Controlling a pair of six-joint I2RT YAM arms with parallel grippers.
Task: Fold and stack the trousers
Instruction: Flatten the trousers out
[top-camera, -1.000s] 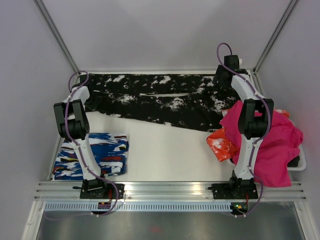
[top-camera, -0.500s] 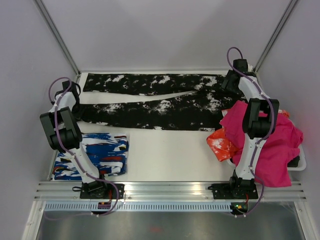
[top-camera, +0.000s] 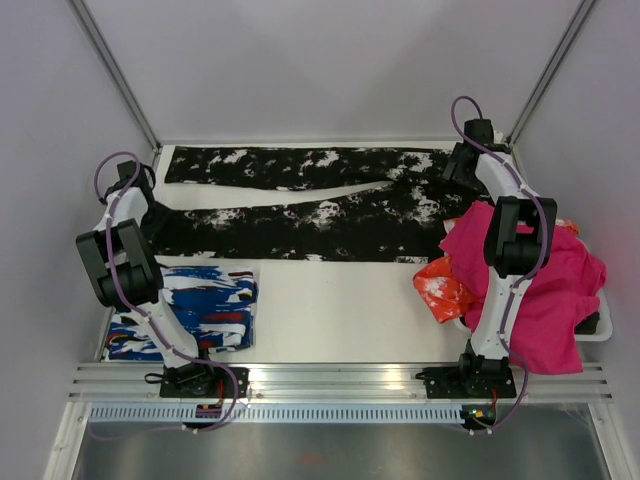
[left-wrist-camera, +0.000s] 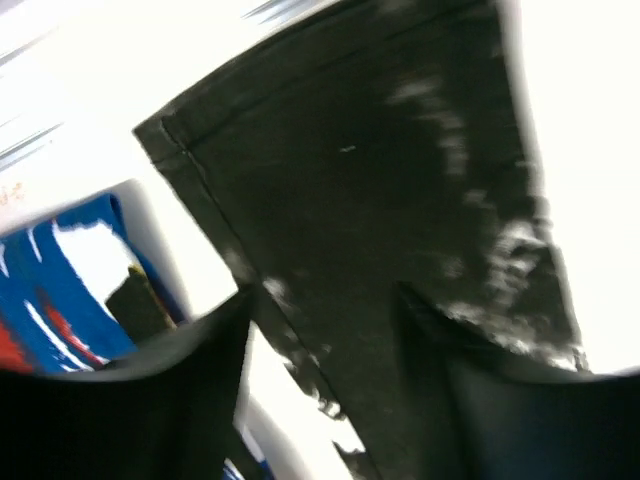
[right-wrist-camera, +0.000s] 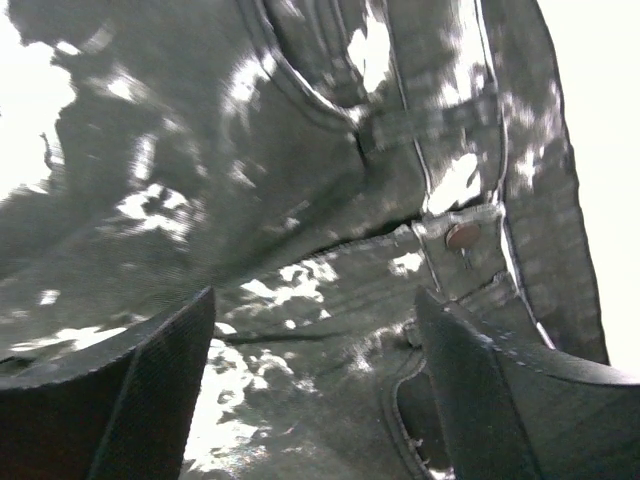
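Trousers (top-camera: 300, 205) laid flat along the far edge of the table (top-camera: 340, 300)
Legs point left, waist right, beside the pink cloth (top-camera: 565, 290). Left gripper (left-wrist-camera: 320, 300) hangs over a leg hem, jaws parted, gripping nothing; right gripper (right-wrist-camera: 315, 300) spread wide above the waistband button (right-wrist-camera: 462, 236)
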